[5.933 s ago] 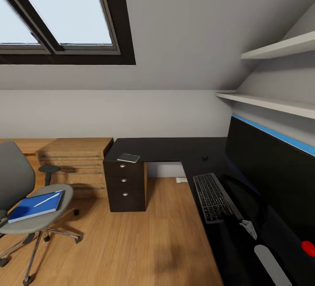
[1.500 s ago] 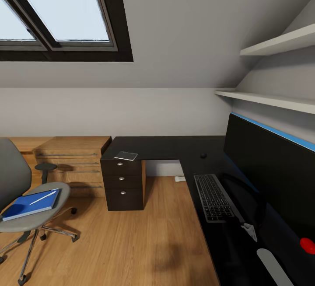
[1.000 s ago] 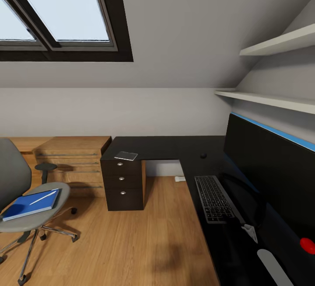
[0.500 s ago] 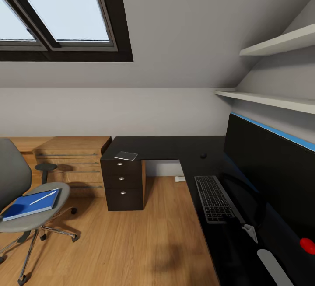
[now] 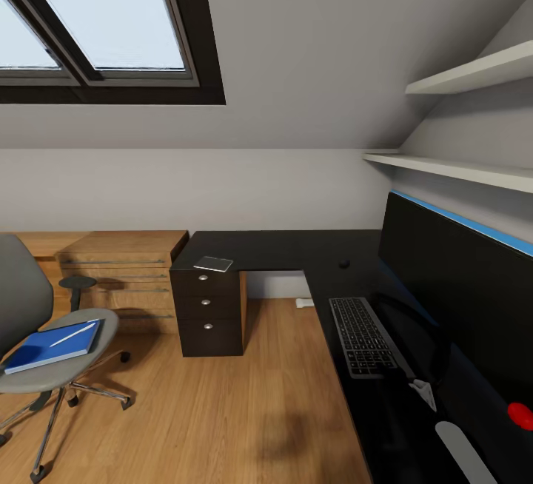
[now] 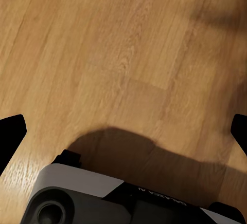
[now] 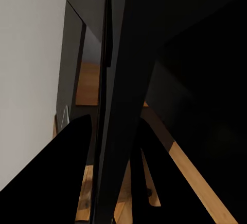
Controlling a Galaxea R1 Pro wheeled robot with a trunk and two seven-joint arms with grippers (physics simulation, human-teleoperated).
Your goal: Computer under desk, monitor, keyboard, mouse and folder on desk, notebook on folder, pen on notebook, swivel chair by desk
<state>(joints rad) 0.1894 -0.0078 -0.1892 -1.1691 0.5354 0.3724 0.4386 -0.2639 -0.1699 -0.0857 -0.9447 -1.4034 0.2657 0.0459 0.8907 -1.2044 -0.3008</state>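
The L-shaped black bench (image 5: pixel 281 247) runs along the far wall and down the right side. On its right arm stands the monitor (image 5: pixel 451 299), and just left of it the right claw holds the keyboard (image 5: pixel 361 336) above the bench, lengthwise along it. The mouse (image 5: pixel 344 263) sits beyond the keyboard's far end, apart from it. The notebook (image 5: pixel 213 263) lies on the far-left part of the bench, above the drawer unit (image 5: pixel 209 314). At the left, well apart from the bench, the swivel chair (image 5: pixel 29 321) carries the blue folder (image 5: pixel 52 347) on its seat, with the white pen (image 5: pixel 72 334) lying on the folder. The left claw (image 6: pixel 123 131) hangs over the bare wood floor (image 6: pixel 123 44), its tips spread wide. The right wrist view shows dark shapes close up; the right claw is closed on the keyboard.
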